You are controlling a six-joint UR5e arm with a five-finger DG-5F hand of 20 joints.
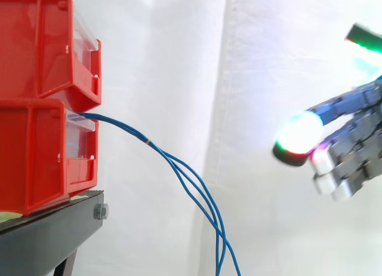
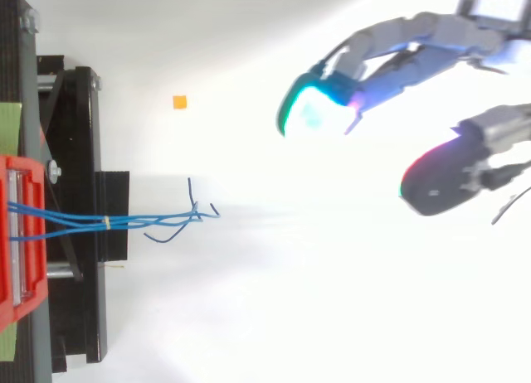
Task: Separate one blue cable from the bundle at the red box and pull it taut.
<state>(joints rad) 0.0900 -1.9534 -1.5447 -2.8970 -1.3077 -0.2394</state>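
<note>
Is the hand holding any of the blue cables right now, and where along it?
Nothing is held. The hand is open and apart from the blue cables, which hang loose from the red bins.

Bins (image 1: 36,79) stacked on stand (image 1: 54,231), cables (image 1: 128,131) hanging from the lower one; hand (image 1: 358,132) well apart, right

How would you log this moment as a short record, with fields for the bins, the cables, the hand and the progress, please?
bins: two red bins stacked on a black stand
cables: blue cables leave the lower bin as one bundle, then spread and droop slack
hand: hand at the right, well apart from the cables, fingers relaxed, holding nothing
progress: no cable separated or pulled taut yet
other: small orange square on the white surface in the top view
</note>
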